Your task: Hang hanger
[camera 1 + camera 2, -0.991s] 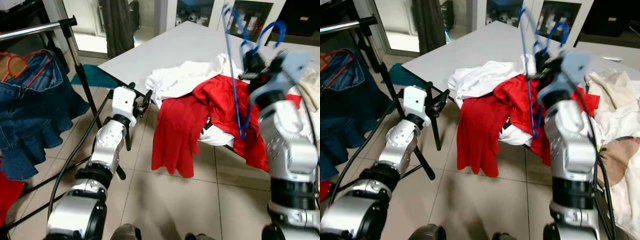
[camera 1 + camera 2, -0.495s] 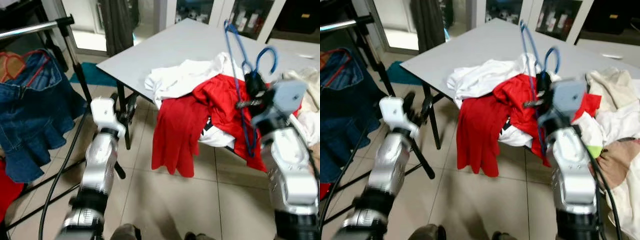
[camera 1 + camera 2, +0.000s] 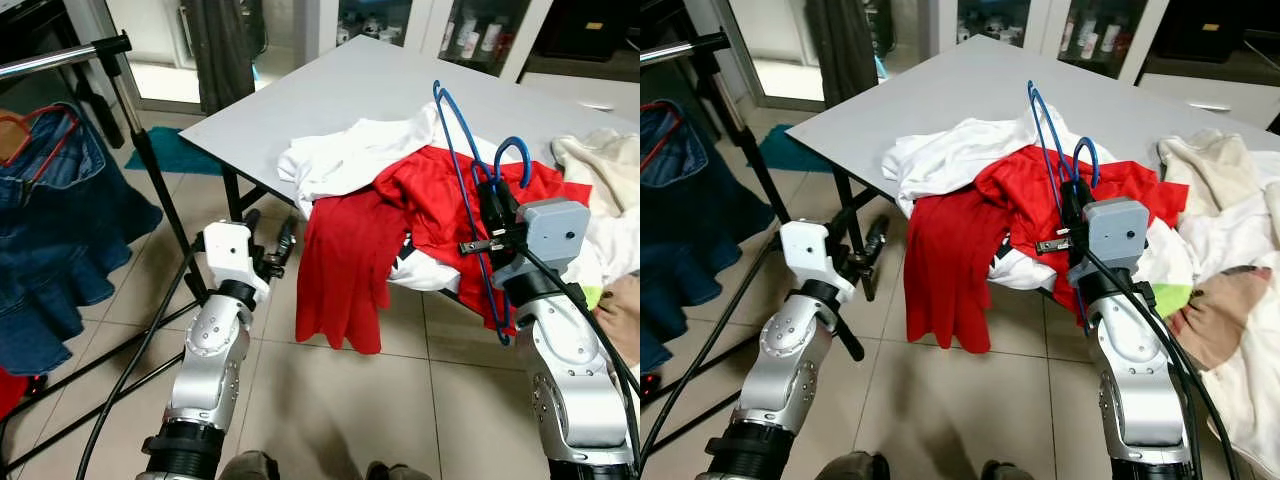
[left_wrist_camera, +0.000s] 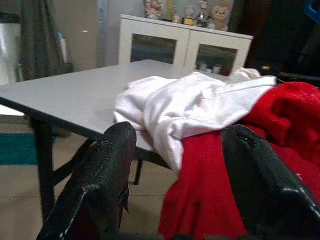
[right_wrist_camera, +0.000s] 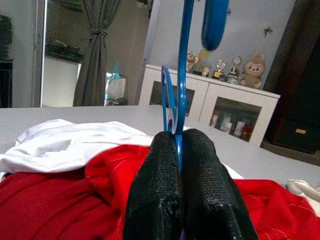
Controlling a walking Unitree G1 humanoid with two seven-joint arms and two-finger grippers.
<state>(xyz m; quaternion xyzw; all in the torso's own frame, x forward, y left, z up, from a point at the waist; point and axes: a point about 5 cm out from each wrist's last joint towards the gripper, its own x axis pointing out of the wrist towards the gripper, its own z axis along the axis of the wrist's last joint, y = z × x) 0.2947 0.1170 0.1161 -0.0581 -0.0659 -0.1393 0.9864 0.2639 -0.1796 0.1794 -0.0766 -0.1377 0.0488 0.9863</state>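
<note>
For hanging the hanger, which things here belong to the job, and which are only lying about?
For the job:
- blue wire hanger, pinched in the right gripper
- metal clothes rail
- left gripper, open, holding nothing

Lying about:
- red garment
- white garment
- grey table
- hung denim skirt

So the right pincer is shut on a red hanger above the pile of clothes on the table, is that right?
Not quite: the hanger is blue, not red. The right wrist view shows the right pincer shut on its blue wire, above the pile of clothes on the table.
</note>
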